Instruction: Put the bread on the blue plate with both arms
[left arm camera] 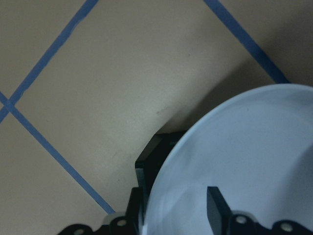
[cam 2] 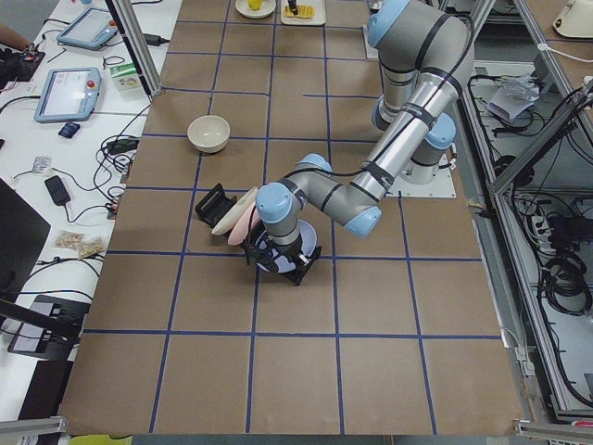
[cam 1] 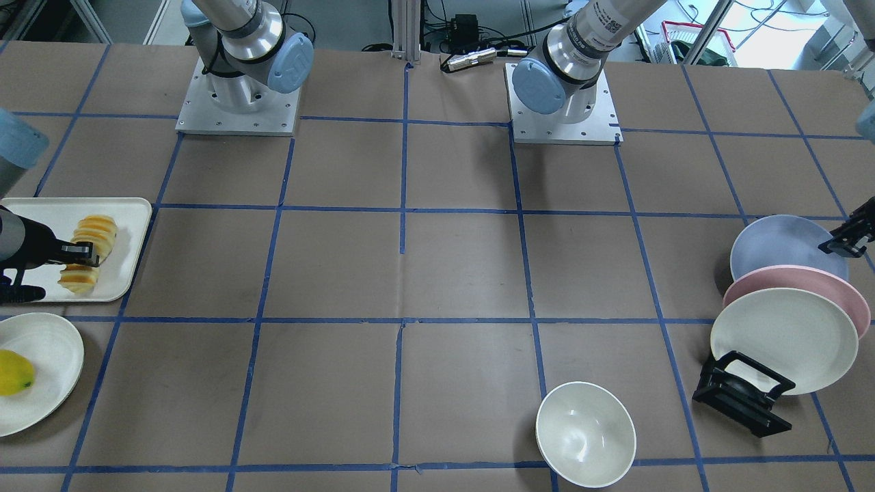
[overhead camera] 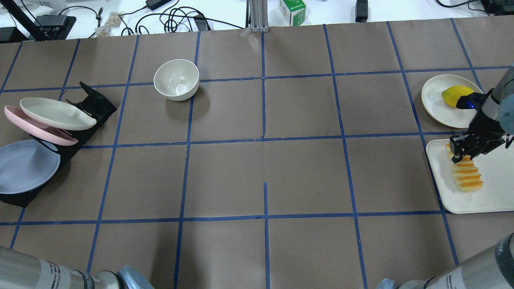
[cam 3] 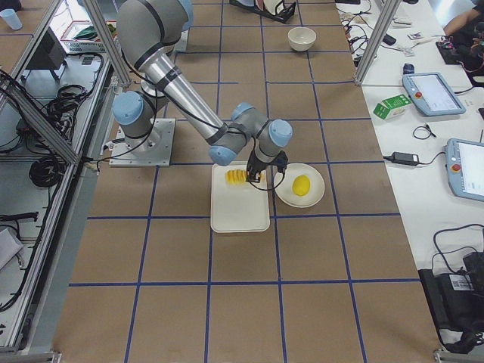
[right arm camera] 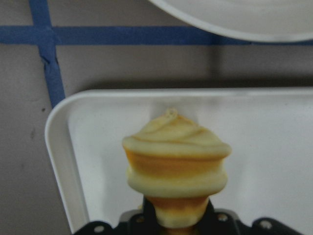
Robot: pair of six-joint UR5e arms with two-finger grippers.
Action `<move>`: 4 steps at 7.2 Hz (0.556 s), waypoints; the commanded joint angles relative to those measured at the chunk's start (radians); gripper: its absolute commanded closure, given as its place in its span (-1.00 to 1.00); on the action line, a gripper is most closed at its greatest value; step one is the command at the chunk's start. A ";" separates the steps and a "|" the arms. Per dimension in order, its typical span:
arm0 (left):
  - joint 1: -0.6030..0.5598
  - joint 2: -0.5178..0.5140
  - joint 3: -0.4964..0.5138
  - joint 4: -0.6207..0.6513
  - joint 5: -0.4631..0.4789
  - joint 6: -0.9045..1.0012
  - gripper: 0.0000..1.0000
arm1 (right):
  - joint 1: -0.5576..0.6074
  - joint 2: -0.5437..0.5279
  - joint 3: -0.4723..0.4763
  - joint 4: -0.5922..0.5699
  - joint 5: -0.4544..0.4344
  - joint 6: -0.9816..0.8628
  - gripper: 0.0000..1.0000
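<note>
The bread (cam 1: 96, 231) lies on a white tray (cam 1: 133, 225) at the table's end on my right side. My right gripper (cam 1: 87, 254) is closing around the bread's middle; the right wrist view shows the loaf (right arm camera: 176, 156) end-on between the fingers, low over the tray (right arm camera: 63, 156). It also shows in the overhead view (overhead camera: 467, 176). The blue plate (cam 1: 779, 242) leans in a black rack (cam 1: 742, 393) at the other end. My left gripper (cam 1: 842, 242) is open, its jaws straddling the plate's rim (left arm camera: 254, 147), one finger (left arm camera: 215, 208) over the plate's face.
A pink plate (cam 1: 820, 283) and a cream plate (cam 1: 786, 338) lean in the same rack, in front of the blue one. A white bowl (cam 1: 584, 434) stands alone. A yellow lemon-like fruit (cam 1: 14, 372) sits on a white plate (cam 1: 51, 348) beside the tray.
</note>
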 commanded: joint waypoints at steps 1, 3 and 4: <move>0.000 0.000 0.004 -0.001 -0.003 0.001 0.97 | 0.015 -0.112 -0.023 0.114 0.010 0.094 1.00; 0.000 0.003 0.009 -0.002 -0.004 -0.002 1.00 | 0.070 -0.145 -0.107 0.258 0.054 0.139 1.00; 0.000 0.014 0.009 -0.005 -0.004 -0.002 1.00 | 0.084 -0.146 -0.160 0.328 0.054 0.152 1.00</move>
